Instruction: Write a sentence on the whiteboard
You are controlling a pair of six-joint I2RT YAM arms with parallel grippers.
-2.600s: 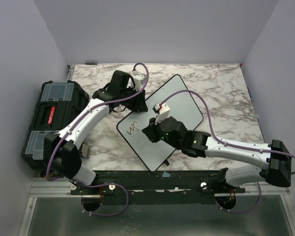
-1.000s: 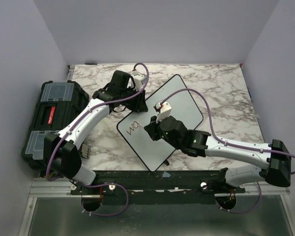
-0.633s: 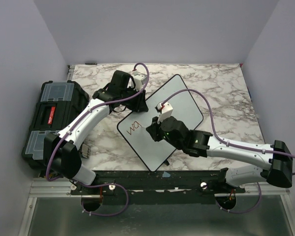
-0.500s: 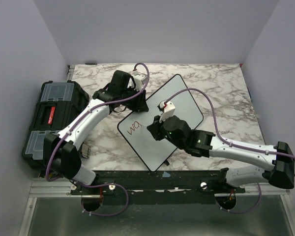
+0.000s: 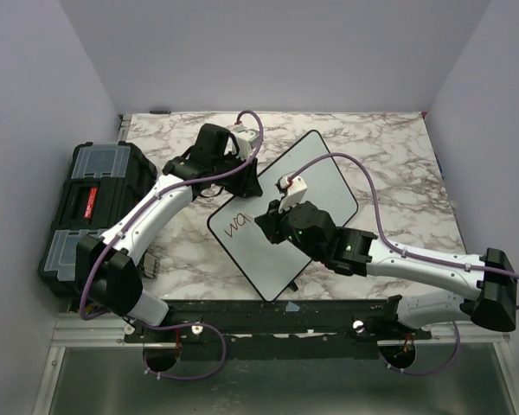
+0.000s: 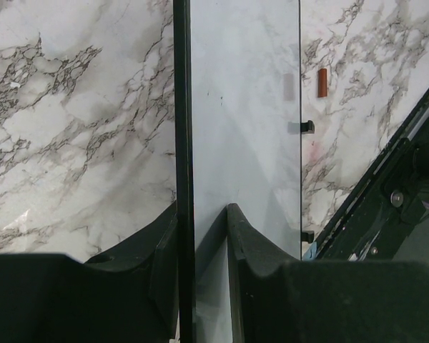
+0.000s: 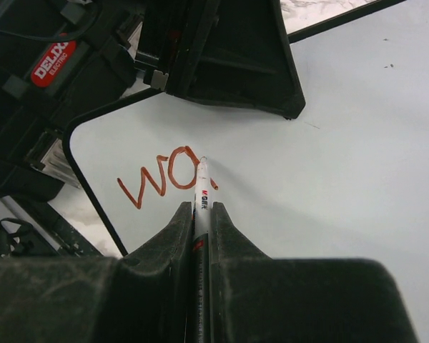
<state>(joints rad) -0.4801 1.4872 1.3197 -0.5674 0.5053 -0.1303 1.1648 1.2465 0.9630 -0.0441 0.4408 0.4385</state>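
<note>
The sentence, a "w" and an unfinished "a" moments ago, now reads "wa" at the left corner of the whiteboard. The right gripper, pinching the red marker, starts the next letter. The left gripper stays clamped on the board's far edge.

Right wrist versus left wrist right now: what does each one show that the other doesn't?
Only the right wrist: the red letters "wa", the marker in the right gripper with its tip on the board, and the black toolbox.
Only the left wrist: a small red cylinder, perhaps the marker's cap, lying on the table.
Both: the whiteboard and the left gripper clamped on its rim.
</note>
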